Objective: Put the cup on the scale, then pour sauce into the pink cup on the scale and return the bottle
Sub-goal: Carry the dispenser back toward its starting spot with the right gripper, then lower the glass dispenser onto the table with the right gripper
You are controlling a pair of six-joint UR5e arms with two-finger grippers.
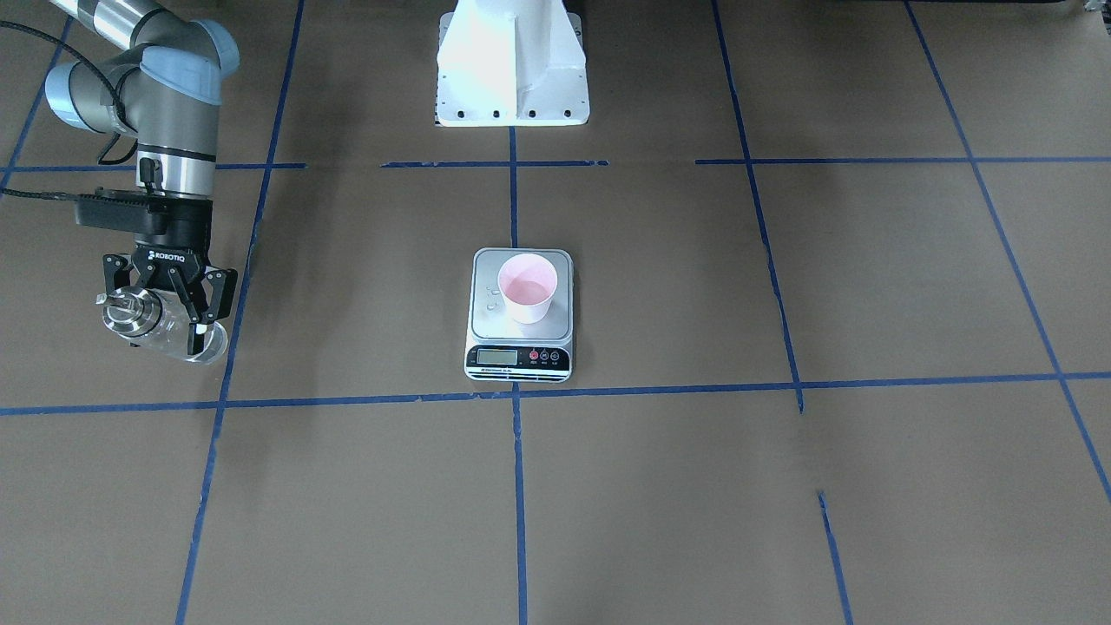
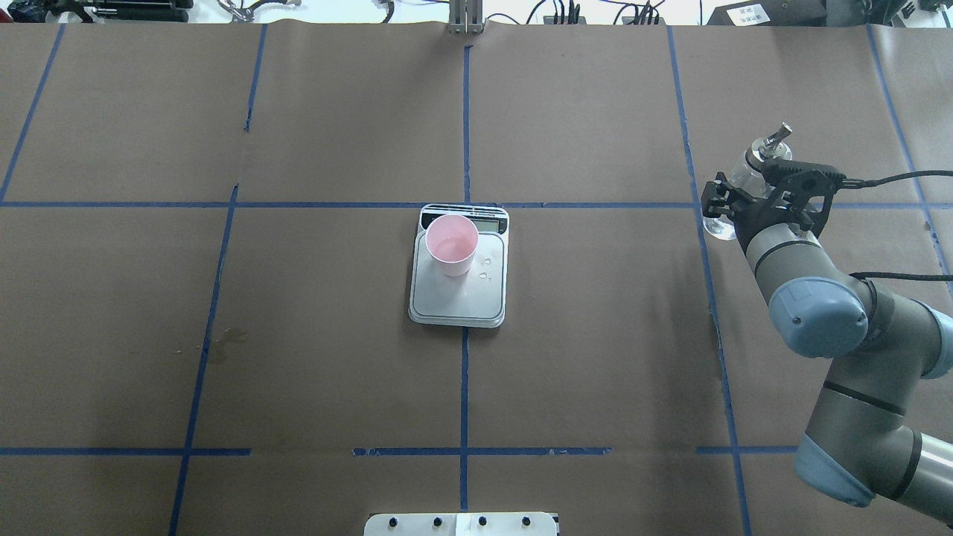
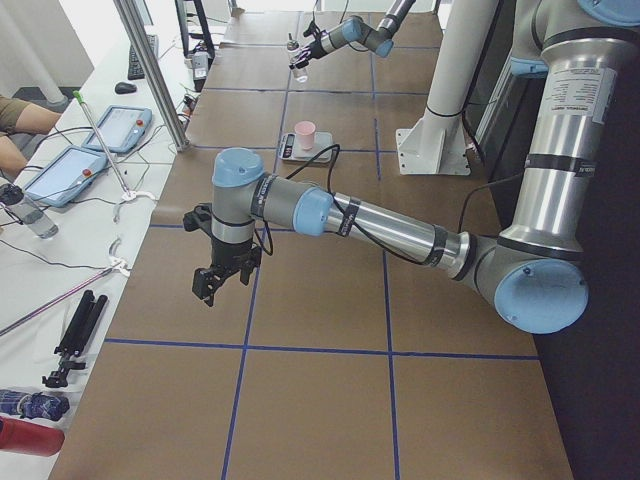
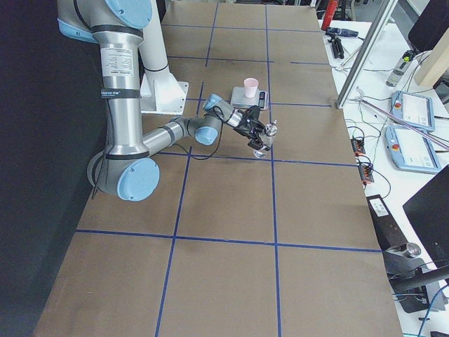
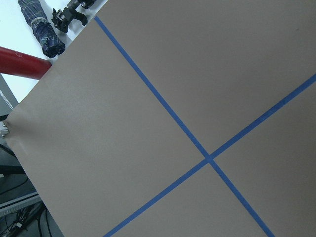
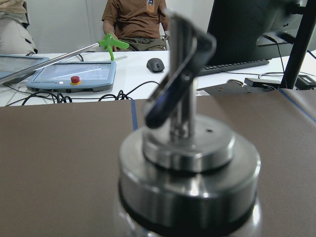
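The pink cup [image 1: 528,286] [image 2: 451,244] stands upright on the scale [image 1: 521,328] [image 2: 458,301] at the table's middle, toward the display end of the platform. A few clear drops [image 2: 485,262] of sauce lie on the platform beside the cup; whether there is liquid inside the cup I cannot tell. My right gripper [image 1: 165,312] [image 2: 744,190] is far off at the robot's right, shut on the tilted clear bottle [image 1: 195,340] [image 2: 761,152]. Its metal pourer top [image 6: 182,148] fills the right wrist view. My left gripper [image 3: 215,280] hangs over bare table, open and empty.
The white robot base [image 1: 512,69] stands behind the scale. Blue tape lines [image 2: 465,126] grid the brown paper. Beyond the far table edge are tablets [image 3: 120,128], cables and seated people [image 6: 138,19]. A red cylinder [image 5: 19,61] and folded umbrella [image 5: 47,34] lie off the left end.
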